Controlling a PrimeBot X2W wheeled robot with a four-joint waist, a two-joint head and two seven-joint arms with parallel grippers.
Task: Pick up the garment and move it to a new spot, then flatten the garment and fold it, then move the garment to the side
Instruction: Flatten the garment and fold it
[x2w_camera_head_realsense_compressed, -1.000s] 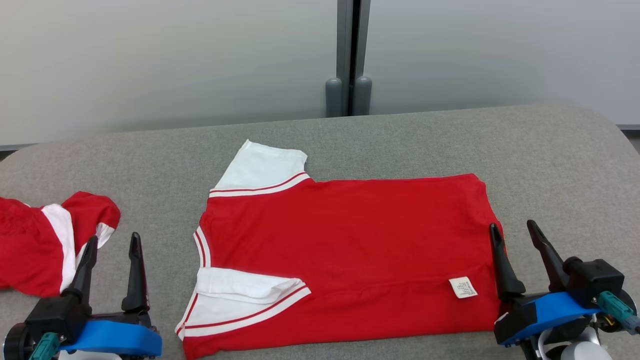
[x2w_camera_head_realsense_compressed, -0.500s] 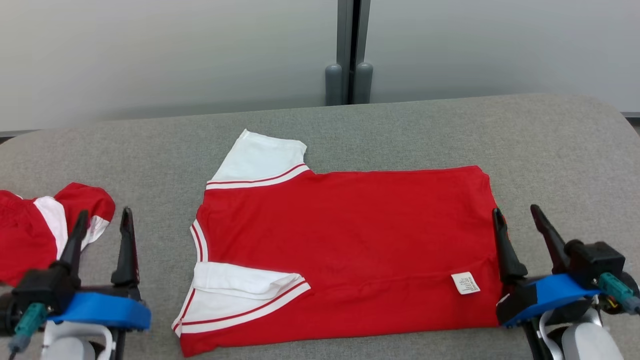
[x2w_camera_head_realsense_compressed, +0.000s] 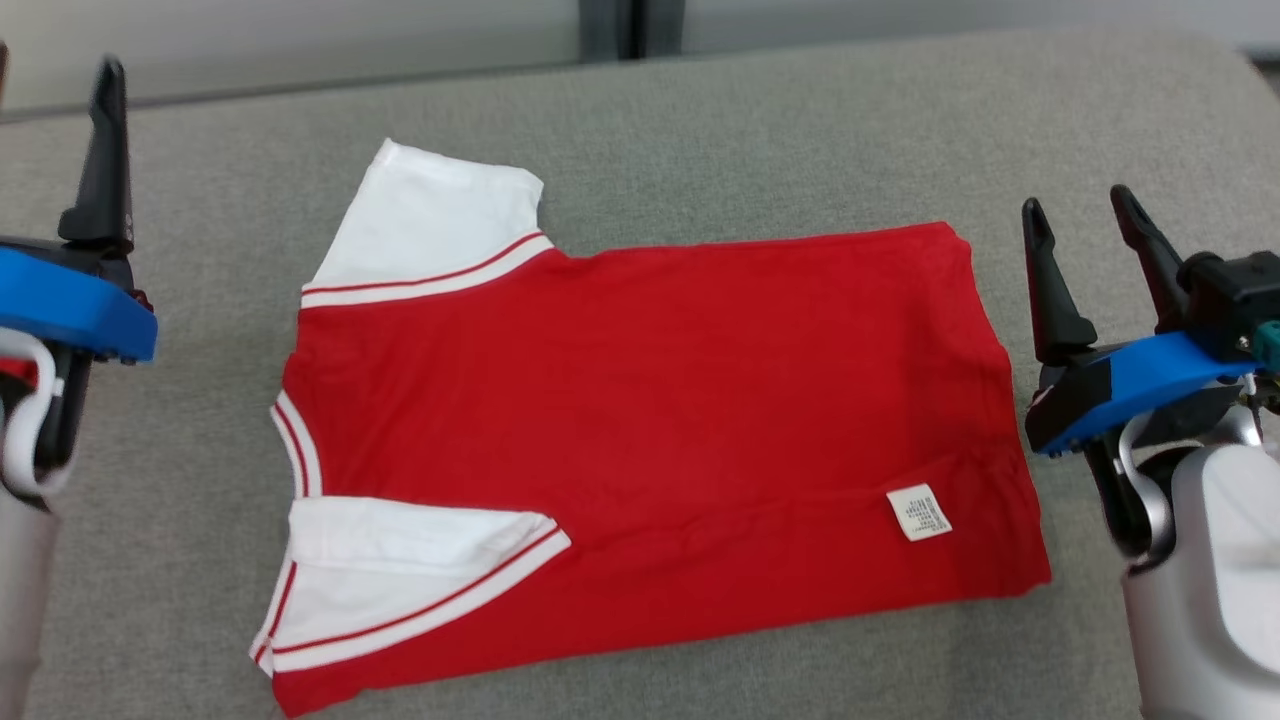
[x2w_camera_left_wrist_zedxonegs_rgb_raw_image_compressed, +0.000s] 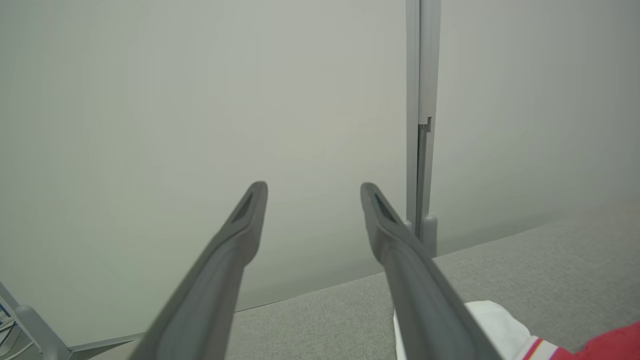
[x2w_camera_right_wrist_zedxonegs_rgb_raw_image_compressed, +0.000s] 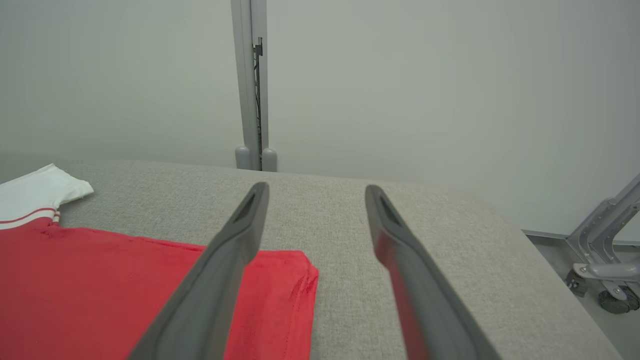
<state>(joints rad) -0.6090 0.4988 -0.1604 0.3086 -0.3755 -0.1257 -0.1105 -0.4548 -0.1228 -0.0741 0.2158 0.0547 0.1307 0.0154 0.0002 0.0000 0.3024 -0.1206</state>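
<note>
Left claw (x2w_camera_left_wrist_zedxonegs_rgb_raw_image_compressed: 314, 189) and right claw (x2w_camera_head_realsense_compressed: 1077, 200) gape empty beside the flat red garment (x2w_camera_head_realsense_compressed: 650, 420) with white, red-striped sleeves (x2w_camera_head_realsense_compressed: 430, 220).

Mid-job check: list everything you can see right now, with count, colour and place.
shirt: one, red with white sleeves, lying flat mid-table, collar end toward the robot's left
label: one, white, on the shirt near its hem
table: one, grey fabric top, under the shirt
wall: pale grey panels, behind the table
post: one, grey, between the wall panels
wheeled frame: one, grey, on the floor off the table's edge, at the right of the right wrist view
left gripper: one, dark fingers, open and empty, left of the shirt
right gripper: one, dark fingers, open and empty, just right of the hem
</note>
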